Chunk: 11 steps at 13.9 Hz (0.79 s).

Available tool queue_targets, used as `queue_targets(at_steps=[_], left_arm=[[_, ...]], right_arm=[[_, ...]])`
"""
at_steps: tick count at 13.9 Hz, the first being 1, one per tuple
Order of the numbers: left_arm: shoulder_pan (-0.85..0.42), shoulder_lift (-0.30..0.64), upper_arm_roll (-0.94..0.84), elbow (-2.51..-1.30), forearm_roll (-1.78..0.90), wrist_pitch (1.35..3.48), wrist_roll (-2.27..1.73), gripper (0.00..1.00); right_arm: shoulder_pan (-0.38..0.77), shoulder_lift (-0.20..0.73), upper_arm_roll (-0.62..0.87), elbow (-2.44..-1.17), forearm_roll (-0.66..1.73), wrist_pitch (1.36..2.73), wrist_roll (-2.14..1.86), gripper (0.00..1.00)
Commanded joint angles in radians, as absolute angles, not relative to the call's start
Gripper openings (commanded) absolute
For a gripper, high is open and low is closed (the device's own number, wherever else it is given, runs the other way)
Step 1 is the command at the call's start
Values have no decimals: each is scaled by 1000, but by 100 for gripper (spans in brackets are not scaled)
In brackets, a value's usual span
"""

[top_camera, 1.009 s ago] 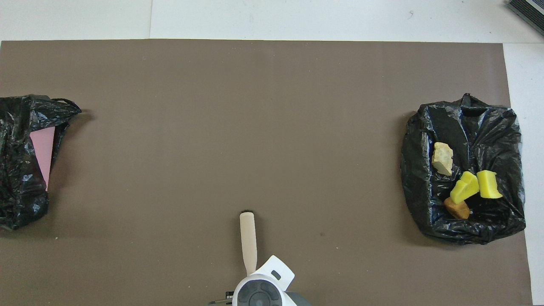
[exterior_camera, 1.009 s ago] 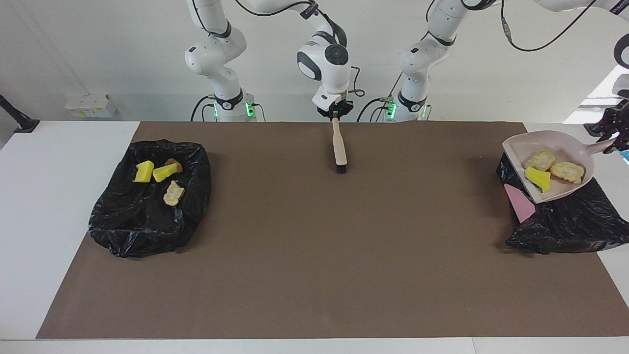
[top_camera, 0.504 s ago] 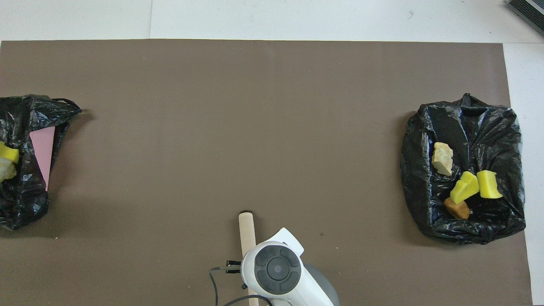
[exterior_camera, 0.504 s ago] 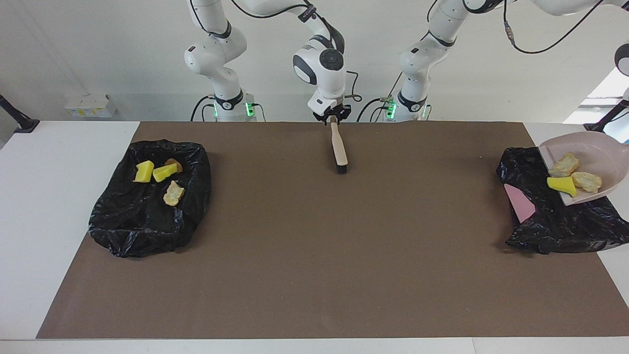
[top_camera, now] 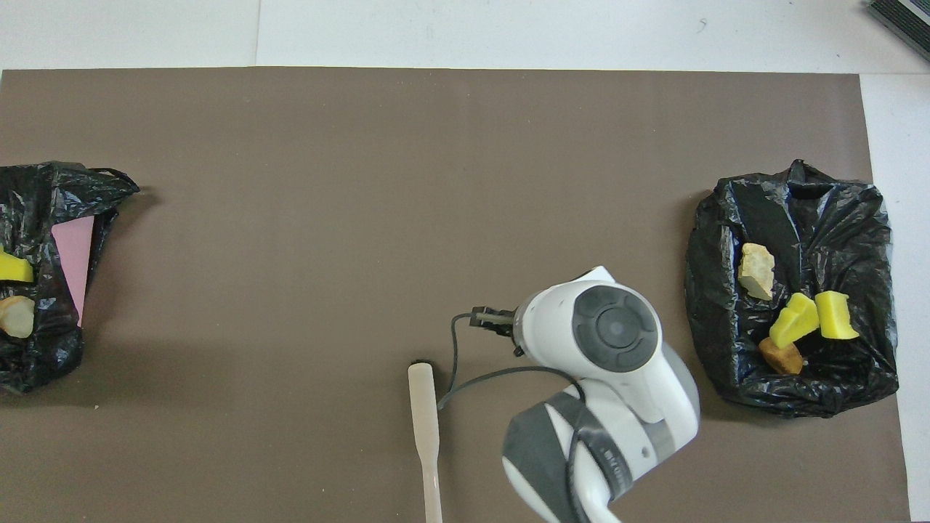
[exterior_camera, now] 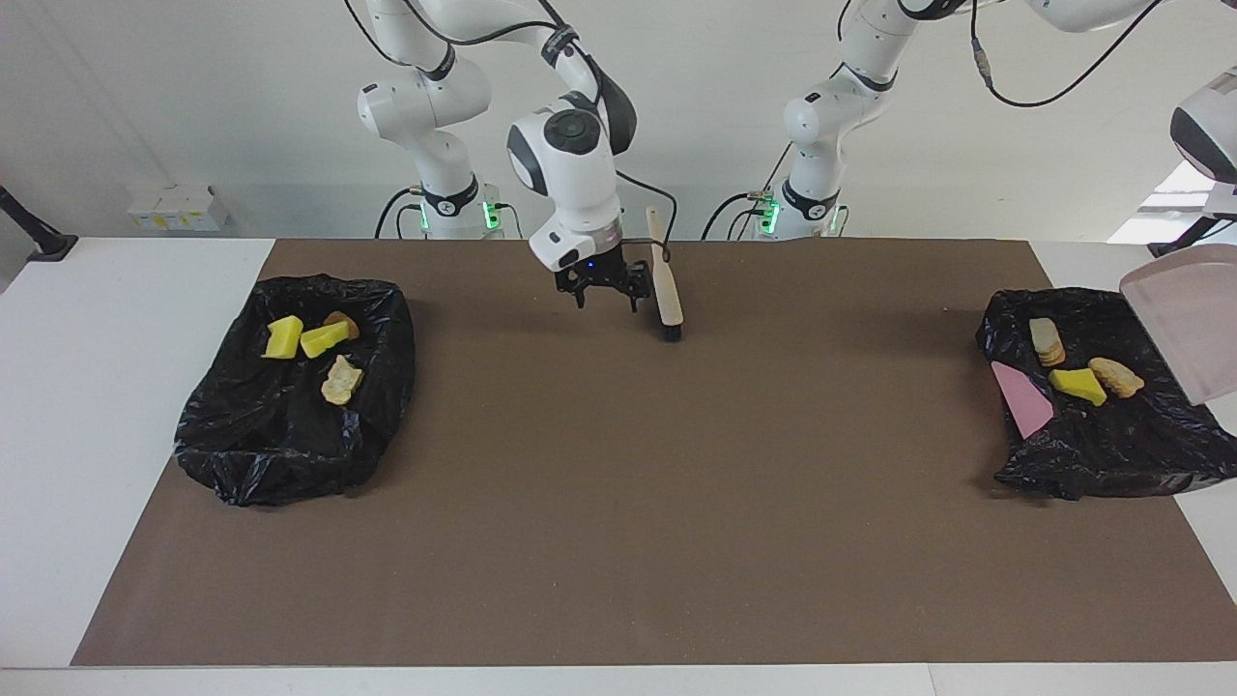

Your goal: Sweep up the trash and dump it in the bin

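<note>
A pink dustpan (exterior_camera: 1181, 329) hangs tipped up and bare over the black-bagged bin (exterior_camera: 1111, 449) at the left arm's end; my left gripper is out of view past the frame edge. In that bin lie trash scraps: a yellow bit (exterior_camera: 1078, 385) and two beige chunks (exterior_camera: 1044, 340). My right gripper (exterior_camera: 607, 290) hovers open over the mat beside the brush (exterior_camera: 665, 295), which lies near the robots. In the overhead view its fingers poke out past its wrist.
A second black-bagged bin (exterior_camera: 280, 445) at the right arm's end holds two yellow bits (top_camera: 793, 323), a beige chunk (top_camera: 757, 270) and a brown lump (top_camera: 781, 356). A pink panel (exterior_camera: 1022, 401) shows in the bin under the dustpan. The brown mat (exterior_camera: 618, 503) covers the table.
The right gripper opened, let go of the brush handle and swung toward the right arm's end. The dustpan tipped up and its three scraps dropped into the bin beneath.
</note>
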<state>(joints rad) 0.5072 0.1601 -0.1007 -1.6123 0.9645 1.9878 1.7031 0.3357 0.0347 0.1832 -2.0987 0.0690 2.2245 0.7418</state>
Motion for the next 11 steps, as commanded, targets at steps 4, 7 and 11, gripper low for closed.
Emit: queue_targets(at_steps=[4, 7, 11], left_arm=[[424, 107, -109, -1638, 837, 1924, 1614, 0], [365, 86, -109, -1637, 738, 1856, 1543, 0], [290, 81, -110, -1643, 539, 1781, 1262, 0]], right_arm=[[65, 41, 193, -1927, 12, 2133, 546, 100], [-12, 11, 189, -1835, -26, 1978, 496, 100], [-17, -31, 175, -1711, -34, 1748, 460, 100]])
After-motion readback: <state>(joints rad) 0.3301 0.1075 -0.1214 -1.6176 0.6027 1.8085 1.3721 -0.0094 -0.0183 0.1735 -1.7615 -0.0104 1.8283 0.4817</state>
